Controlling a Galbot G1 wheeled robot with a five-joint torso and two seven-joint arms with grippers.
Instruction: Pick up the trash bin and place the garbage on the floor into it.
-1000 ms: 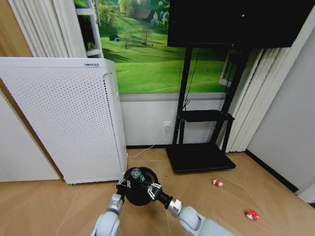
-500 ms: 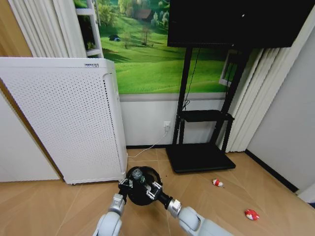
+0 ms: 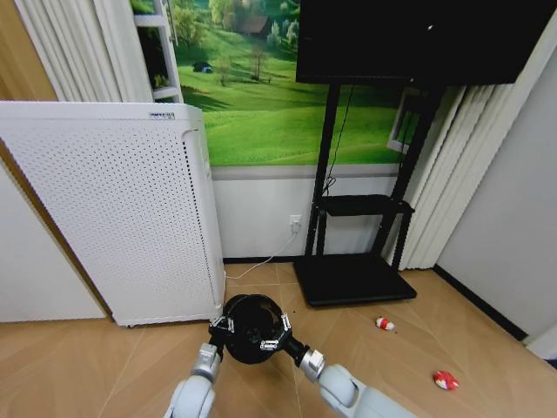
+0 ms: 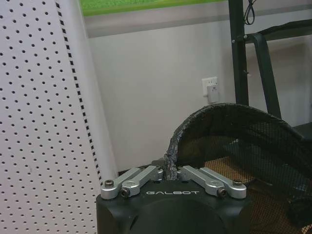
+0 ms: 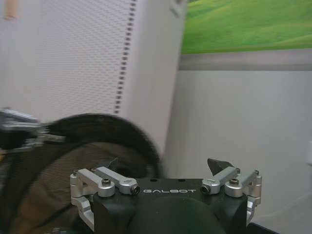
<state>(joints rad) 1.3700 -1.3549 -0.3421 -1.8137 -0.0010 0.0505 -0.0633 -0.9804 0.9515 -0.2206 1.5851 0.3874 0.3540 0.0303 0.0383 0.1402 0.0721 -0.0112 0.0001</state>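
Small black round mesh trash bin (image 3: 252,327) on wood floor (image 3: 104,366), just beside white perforated appliance (image 3: 113,209). Left gripper (image 3: 217,331) clenched on bin rim. Right gripper (image 3: 275,334) at opposite rim, fingers spread, released. Red-white wrapper (image 3: 384,324) & red piece (image 3: 446,380) on floor, well apart from bin.

The trash bin (image 5: 73,161) is blurred in the right wrist view and runs off the picture's edge. In the head view, two red litter pieces (image 3: 384,324) on the floor are too small to identify.
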